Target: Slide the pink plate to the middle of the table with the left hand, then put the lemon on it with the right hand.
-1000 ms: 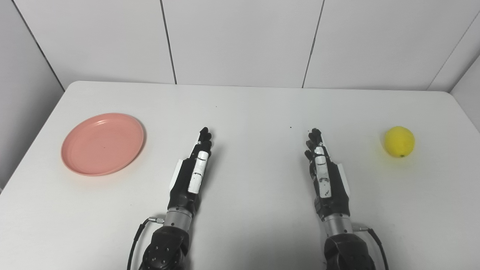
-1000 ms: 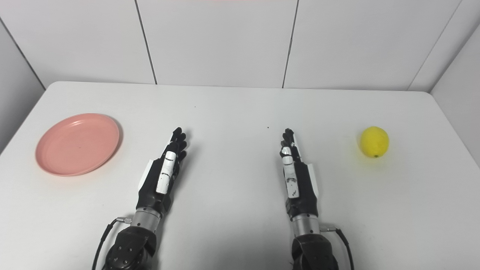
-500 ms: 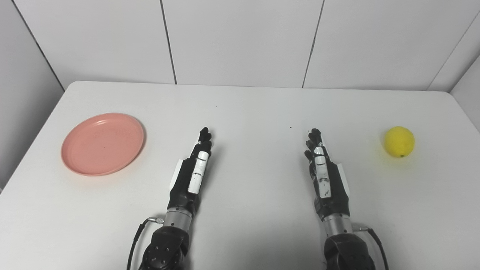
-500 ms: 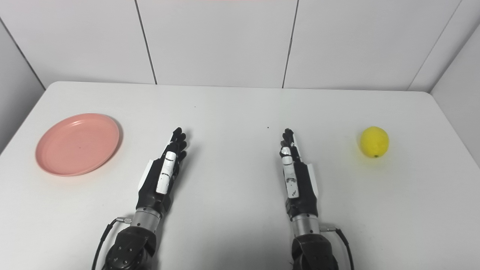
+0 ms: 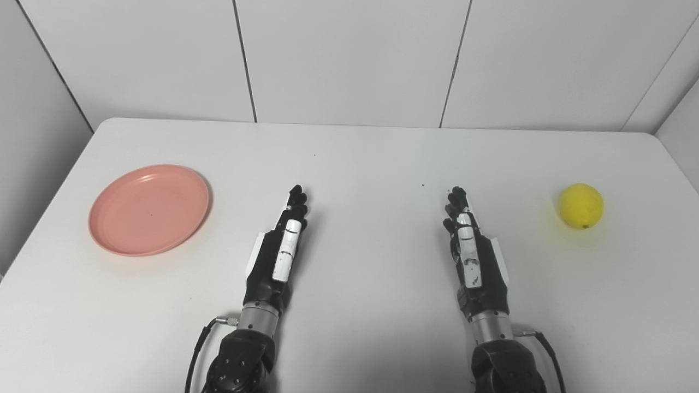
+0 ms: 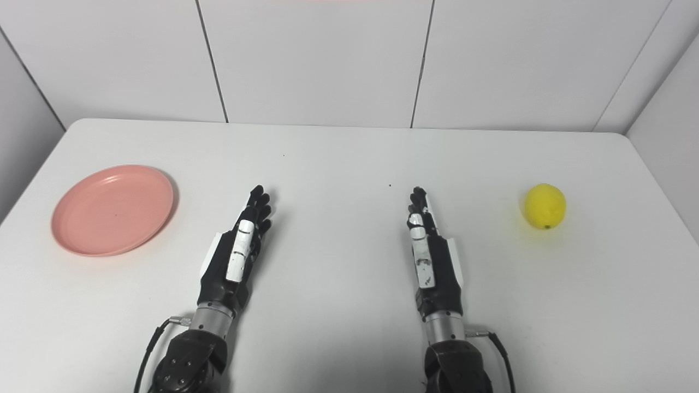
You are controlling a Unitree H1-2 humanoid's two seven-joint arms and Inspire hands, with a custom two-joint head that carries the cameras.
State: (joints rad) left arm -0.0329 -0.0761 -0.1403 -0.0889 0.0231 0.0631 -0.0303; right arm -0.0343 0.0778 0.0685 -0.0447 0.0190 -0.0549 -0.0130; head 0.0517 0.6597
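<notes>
The pink plate (image 5: 150,210) lies flat and bare on the left side of the white table (image 5: 371,153). A yellow lemon (image 5: 581,206) rests alone at the far right. My left hand (image 5: 278,248) lies edge-on over the table left of centre, fingers straight and pointing away, holding nothing, a hand's length to the right of the plate. My right hand (image 5: 472,254) mirrors it right of centre, open and holding nothing, well left of the lemon. In the right eye view the plate (image 6: 113,210) and lemon (image 6: 545,206) show the same layout.
White panelled walls (image 5: 349,54) close off the table's far edge and both sides. A tiny dark speck (image 5: 423,185) marks the tabletop between the hands. Cables (image 5: 196,349) trail from both wrists near the bottom edge.
</notes>
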